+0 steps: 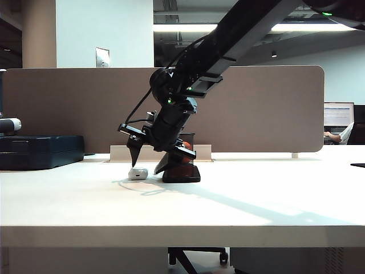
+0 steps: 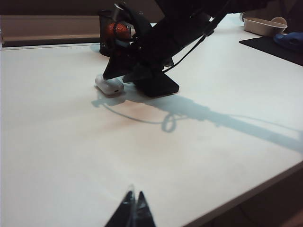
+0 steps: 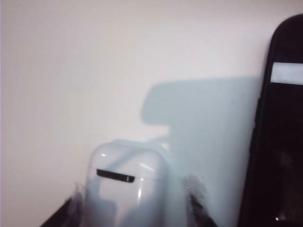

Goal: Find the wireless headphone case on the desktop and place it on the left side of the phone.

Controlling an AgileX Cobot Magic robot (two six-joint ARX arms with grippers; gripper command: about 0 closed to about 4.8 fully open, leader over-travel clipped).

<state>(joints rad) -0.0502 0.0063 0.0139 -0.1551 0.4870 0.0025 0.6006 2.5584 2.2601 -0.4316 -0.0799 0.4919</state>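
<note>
The wireless headphone case (image 1: 138, 173), small, glossy and white, lies on the desktop (image 1: 256, 200) just left of the phone (image 1: 181, 177), a flat black slab. My right gripper (image 1: 149, 166) reaches down across the middle and stands open astride the case. In the right wrist view the case (image 3: 125, 184) sits between the fingertips (image 3: 195, 201), with a gap on the phone (image 3: 279, 142) side. In the left wrist view the case (image 2: 110, 85) rests by the phone (image 2: 158, 85). My left gripper (image 2: 135, 208) hovers shut and empty over the desk's near part.
A black mesh cup with an orange ball (image 1: 188, 145) stands right behind the phone. A dark blue box (image 1: 40, 151) sits at the far left against the partition (image 1: 68, 108). A white bowl (image 2: 262, 24) and a black mat (image 2: 279, 47) lie far right.
</note>
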